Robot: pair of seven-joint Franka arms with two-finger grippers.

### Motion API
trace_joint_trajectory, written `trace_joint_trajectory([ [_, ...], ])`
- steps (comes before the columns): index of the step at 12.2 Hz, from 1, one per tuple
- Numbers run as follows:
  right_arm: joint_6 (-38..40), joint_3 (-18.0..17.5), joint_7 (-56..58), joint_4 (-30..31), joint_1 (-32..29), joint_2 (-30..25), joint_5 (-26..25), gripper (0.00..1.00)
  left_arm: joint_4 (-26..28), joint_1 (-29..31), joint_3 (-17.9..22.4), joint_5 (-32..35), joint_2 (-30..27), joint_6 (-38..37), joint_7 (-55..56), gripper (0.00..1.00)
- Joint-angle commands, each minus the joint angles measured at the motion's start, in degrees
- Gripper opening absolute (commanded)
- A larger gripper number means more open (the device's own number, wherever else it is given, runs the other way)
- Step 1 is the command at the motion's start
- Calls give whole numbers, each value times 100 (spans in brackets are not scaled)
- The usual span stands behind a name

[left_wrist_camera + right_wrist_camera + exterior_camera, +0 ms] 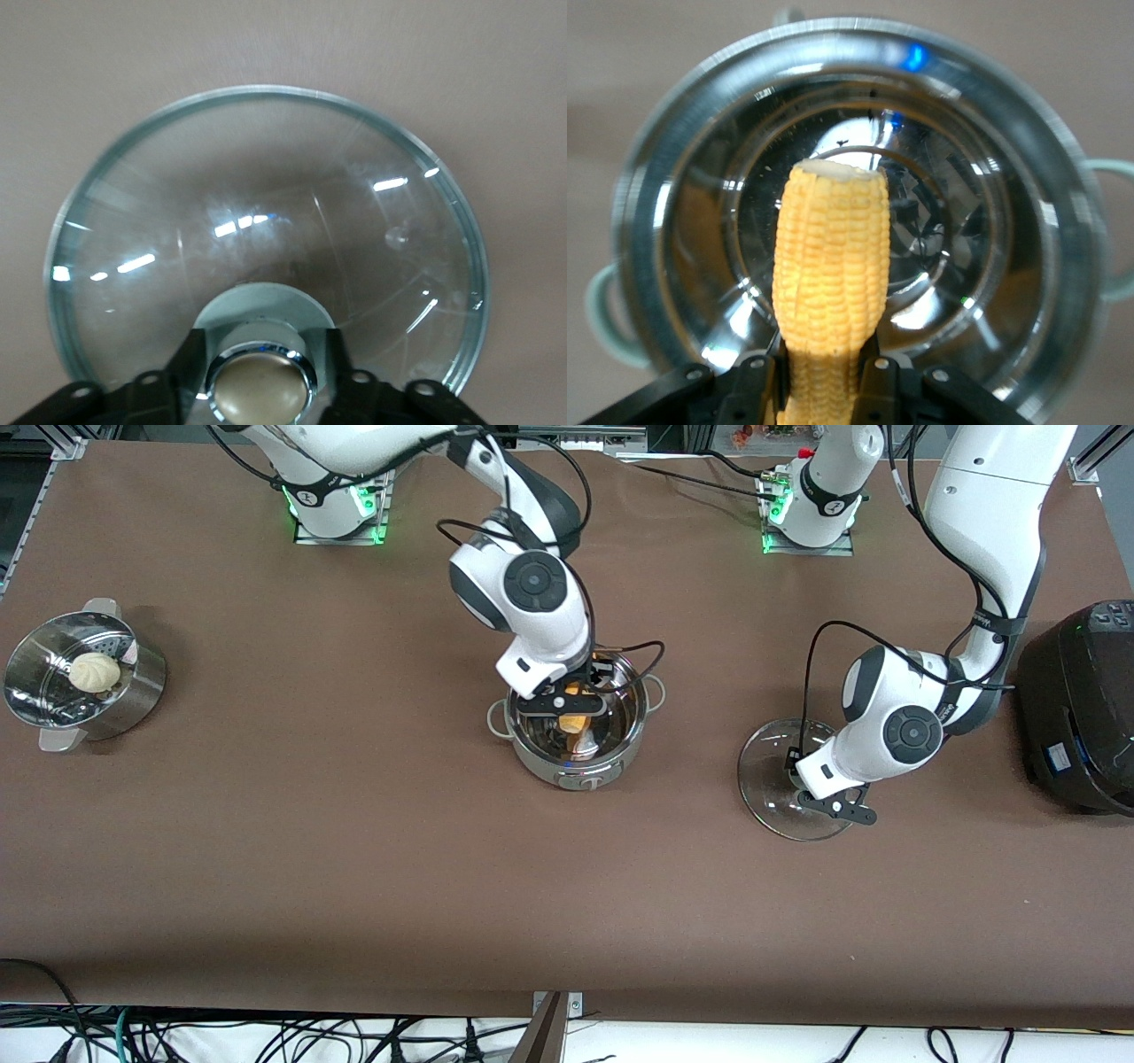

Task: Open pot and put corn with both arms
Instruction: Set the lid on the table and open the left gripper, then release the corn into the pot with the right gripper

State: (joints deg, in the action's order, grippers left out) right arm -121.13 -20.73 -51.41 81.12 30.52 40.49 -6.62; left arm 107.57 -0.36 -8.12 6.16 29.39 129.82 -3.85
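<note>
The pot (580,772) stands open mid-table, and its shiny inside fills the right wrist view (1010,266). My right gripper (567,707) is over the pot's mouth, shut on the yellow corn (577,724). In the right wrist view the corn (831,257) hangs upright between the fingers (877,390) over the pot's bottom. The glass lid (771,779) lies on the table toward the left arm's end. My left gripper (840,806) is over it. In the left wrist view its fingers (190,367) stand either side of the lid's knob (261,394) with a small gap, open.
A steel steamer basket (133,695) with a white bun (95,671) stands at the right arm's end of the table. A large black cooker (1081,708) stands at the left arm's end, close to the left arm's elbow.
</note>
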Motion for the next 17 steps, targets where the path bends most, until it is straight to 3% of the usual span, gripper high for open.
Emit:
trace_joint_trajectory([
  [1,-78,25,-54,-281,15,327,-138,0,-252,36,-93,-18,-1300,-1244,-29,100],
  [3,-69,25,-54,-264,7,363,-138,0,-1040,27,-128,-369,-1751,-2569,-80,100],
  [4,-69,25,-80,-264,7,380,-121,28,-1602,18,-137,-449,-1857,-3141,50,100],
  [5,-69,25,-124,-255,7,389,-173,99,-2190,18,-120,-441,-1867,-3451,408,100],
  [7,-8,16,-115,-281,16,337,-261,100,-2696,79,-111,-405,-1849,-3638,1122,100],
  [9,202,-28,-80,-299,85,57,-261,100,-2618,36,-137,-354,-1972,-3964,1420,100],
  [10,734,-36,-54,-586,164,-58,-261,100,-2609,53,-137,-353,-2007,-3973,1579,100],
  [12,2786,24,-1,-1761,78,-356,-244,100,-2208,88,-155,-353,-2339,-3982,1467,100],
  [14,3926,113,740,-1995,-918,-978,-218,100,-1409,97,-155,-441,-2893,-3685,1361,100],
  [17,4193,104,2536,-1986,-2196,-1237,-217,100,-1203,421,-137,-922,-2966,-3428,643,100],
])
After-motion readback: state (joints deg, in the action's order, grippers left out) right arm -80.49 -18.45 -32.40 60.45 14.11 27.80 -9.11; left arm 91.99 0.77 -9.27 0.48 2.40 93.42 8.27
